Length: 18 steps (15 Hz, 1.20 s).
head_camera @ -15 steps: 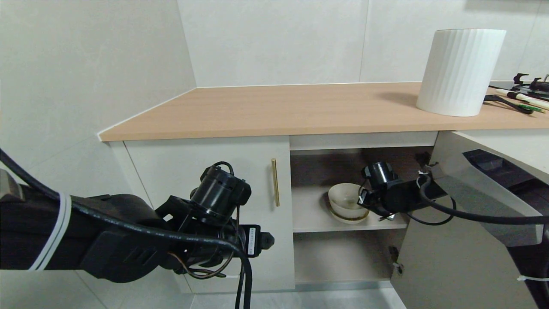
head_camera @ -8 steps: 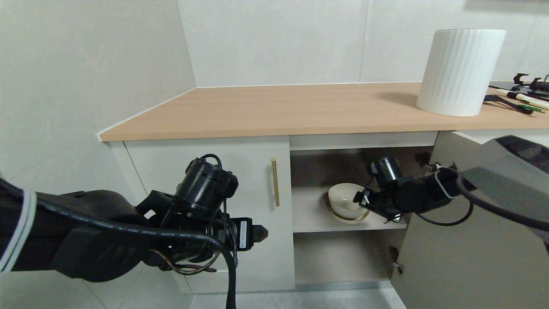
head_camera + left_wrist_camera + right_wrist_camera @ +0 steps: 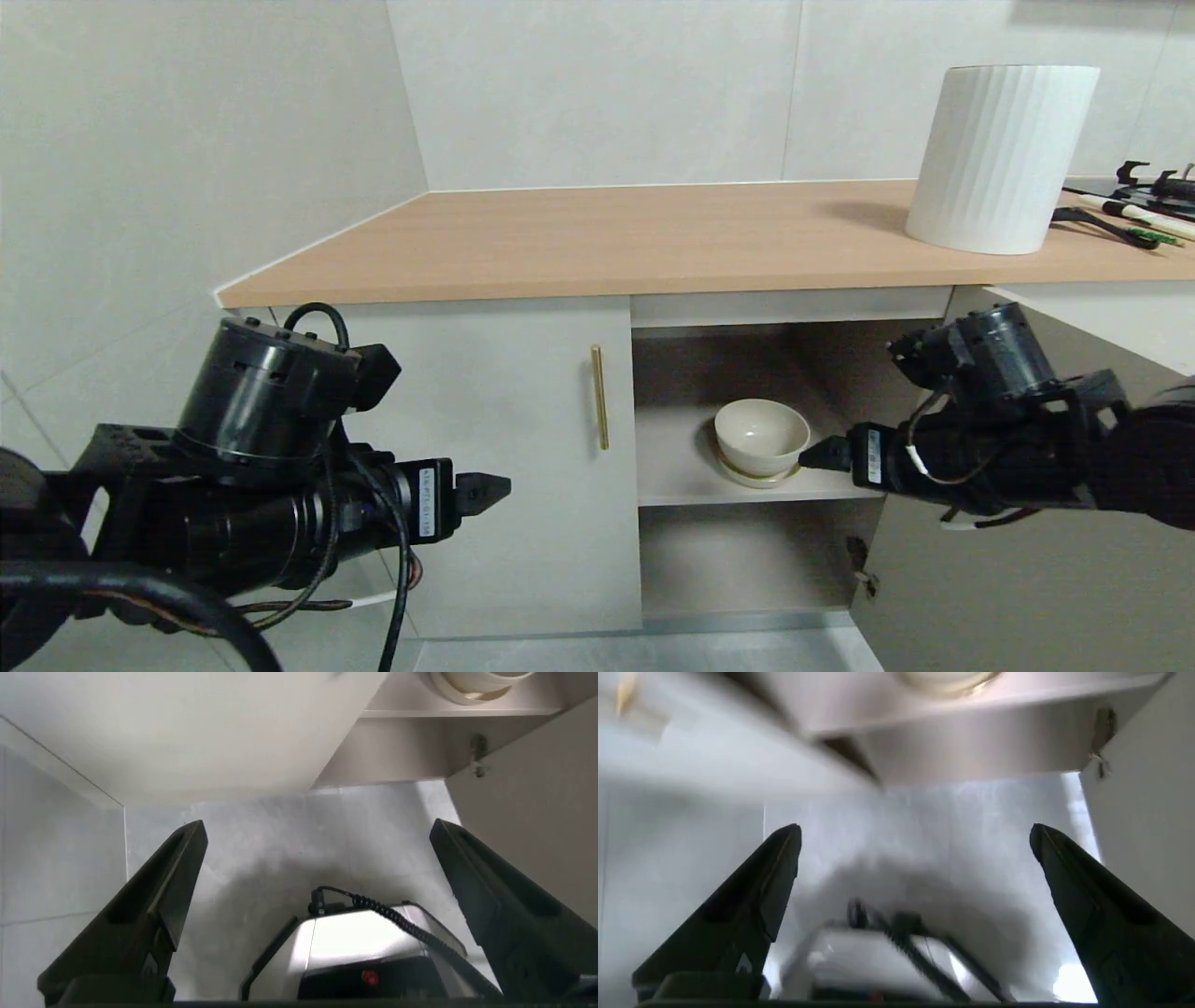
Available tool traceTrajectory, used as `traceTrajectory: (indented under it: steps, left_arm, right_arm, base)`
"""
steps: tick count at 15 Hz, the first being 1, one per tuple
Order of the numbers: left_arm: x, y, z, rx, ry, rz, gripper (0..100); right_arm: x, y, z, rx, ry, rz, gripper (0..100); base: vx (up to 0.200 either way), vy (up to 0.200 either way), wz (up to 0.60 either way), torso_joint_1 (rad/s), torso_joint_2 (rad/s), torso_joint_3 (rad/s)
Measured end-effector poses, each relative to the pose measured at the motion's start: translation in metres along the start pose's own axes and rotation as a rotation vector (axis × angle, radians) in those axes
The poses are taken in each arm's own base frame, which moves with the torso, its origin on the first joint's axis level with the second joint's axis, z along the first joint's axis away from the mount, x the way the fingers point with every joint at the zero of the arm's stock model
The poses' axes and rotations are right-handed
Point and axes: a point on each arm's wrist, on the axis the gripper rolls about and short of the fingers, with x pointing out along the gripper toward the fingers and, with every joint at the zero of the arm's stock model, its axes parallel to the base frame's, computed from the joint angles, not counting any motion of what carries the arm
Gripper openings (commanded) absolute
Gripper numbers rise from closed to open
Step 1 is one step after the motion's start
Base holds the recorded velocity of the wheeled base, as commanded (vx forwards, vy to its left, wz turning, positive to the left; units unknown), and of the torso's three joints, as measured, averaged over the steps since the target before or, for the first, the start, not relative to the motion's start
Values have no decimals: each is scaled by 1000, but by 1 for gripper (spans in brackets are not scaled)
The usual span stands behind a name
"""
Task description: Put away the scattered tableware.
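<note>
A cream bowl [image 3: 761, 437] sits on a small plate [image 3: 758, 478] on the upper shelf [image 3: 681, 467] of the open cabinet. The bowl's underside also shows in the left wrist view [image 3: 476, 681] and the right wrist view [image 3: 943, 679]. My right gripper [image 3: 814, 455] hangs just right of the bowl at the cabinet's front, apart from it. In its wrist view the right gripper [image 3: 915, 835] is open and holds nothing. My left gripper [image 3: 490, 489] is in front of the closed left door, open and holding nothing [image 3: 316, 831].
The left cabinet door has a gold handle [image 3: 598, 397] and is closed. The right door [image 3: 1008, 579] stands swung open beside my right arm. On the wooden countertop [image 3: 607, 233] stand a white ribbed container [image 3: 999, 154] and several utensils [image 3: 1130, 219]. Grey floor [image 3: 280, 849] lies below.
My right gripper has pulled back out of the cabinet to the right, leaving the bowl on the shelf. My left arm has drawn back to the left.
</note>
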Motion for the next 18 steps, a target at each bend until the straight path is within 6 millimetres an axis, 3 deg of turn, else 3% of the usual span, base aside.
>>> traceTrajectory:
  steps: [3,7,18]
  left_arm:
    - [-9,9,-5,-12,-9,13,100]
    - [-11,10,-6,-16,-11,9,100]
    - [-2,5,-10,0,21,15,100]
  right_arm:
    - [-43,-7,-20,-36,49,67,100]
    - [-72,-14,-32,-109,59,89,100]
    - [-80,-14,-36,-134,46,103,100]
  base:
    - [0,0,0,0,0,0]
    - [-50,0,0,1,-1,2]
    - [-200,0,0,4,3,1]
